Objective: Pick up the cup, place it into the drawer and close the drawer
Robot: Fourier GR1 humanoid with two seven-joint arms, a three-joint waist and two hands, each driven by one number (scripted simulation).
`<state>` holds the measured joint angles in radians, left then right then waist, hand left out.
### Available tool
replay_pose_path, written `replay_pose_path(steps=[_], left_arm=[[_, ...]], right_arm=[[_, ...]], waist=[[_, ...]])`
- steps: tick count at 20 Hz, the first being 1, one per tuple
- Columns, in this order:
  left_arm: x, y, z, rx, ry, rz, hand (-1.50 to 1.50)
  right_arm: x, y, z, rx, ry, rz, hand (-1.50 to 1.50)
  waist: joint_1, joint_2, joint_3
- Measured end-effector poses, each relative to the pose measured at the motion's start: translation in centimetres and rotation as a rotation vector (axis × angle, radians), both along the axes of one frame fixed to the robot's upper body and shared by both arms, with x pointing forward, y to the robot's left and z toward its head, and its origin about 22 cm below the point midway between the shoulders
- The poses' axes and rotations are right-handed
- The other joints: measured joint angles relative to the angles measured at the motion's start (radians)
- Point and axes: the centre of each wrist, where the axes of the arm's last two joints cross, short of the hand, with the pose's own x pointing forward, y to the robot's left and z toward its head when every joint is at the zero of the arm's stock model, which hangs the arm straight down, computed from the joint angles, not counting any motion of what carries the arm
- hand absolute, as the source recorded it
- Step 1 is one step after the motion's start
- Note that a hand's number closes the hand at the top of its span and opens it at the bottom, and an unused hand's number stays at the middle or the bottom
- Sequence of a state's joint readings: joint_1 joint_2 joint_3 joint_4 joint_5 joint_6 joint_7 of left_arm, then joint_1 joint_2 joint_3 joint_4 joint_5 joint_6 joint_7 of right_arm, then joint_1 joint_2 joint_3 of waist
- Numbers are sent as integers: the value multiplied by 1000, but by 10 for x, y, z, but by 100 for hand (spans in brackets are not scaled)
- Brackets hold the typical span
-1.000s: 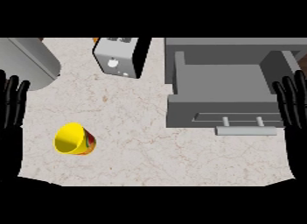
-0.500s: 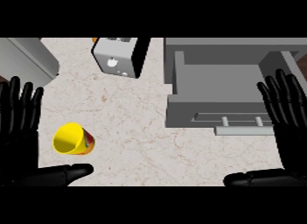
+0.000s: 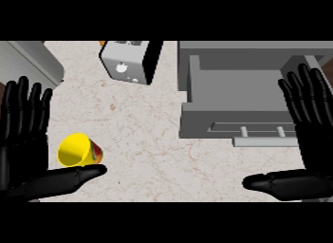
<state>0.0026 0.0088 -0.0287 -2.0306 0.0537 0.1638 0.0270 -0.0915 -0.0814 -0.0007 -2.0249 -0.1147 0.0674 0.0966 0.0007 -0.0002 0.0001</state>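
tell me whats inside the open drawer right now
The drawer shows only its bare grey floor; no object lies inside. The right hand covers its right edge, so that strip cannot be seen.

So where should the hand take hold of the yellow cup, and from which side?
The yellow cup stands upright by the left hand, its open mouth facing up and its narrower base on the counter. Probably best to come from above with that hand and close fingers and thumb around the body just below the rim.

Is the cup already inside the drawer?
No, the yellow cup stands upright on the counter, left of the open drawer.
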Motion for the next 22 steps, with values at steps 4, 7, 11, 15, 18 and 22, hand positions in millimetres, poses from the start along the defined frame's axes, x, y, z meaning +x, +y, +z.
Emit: replay_pose_path(steps=[4, 7, 11, 15, 18, 22], left_arm=[[6, 7, -8, -6, 23, 18, -150], [4, 7, -15, -7, 35, 26, -150], [-4, 14, -29, -13, 69, 46, -150], [-11, 13, -37, -10, 108, 62, -150], [-7, 25, -48, -12, 133, 79, -150], [-17, 37, -65, -2, 164, 114, -150]], right_arm=[[-6, 8, -1, 1, 2, 0, -150], [-5, 3, -4, -2, -5, -5, -150], [-1, 2, -1, -6, -3, -10, -150], [-6, 6, 5, -1, -6, -14, -150], [-5, 6, 1, -5, -5, -7, -150], [-8, 5, 4, -6, -10, -5, -150]], waist=[[-1, 0, 0], [0, 0, 0], [1, -1, 0], [0, 0, 0], [0, 0, 0], [1, 0, 0]])
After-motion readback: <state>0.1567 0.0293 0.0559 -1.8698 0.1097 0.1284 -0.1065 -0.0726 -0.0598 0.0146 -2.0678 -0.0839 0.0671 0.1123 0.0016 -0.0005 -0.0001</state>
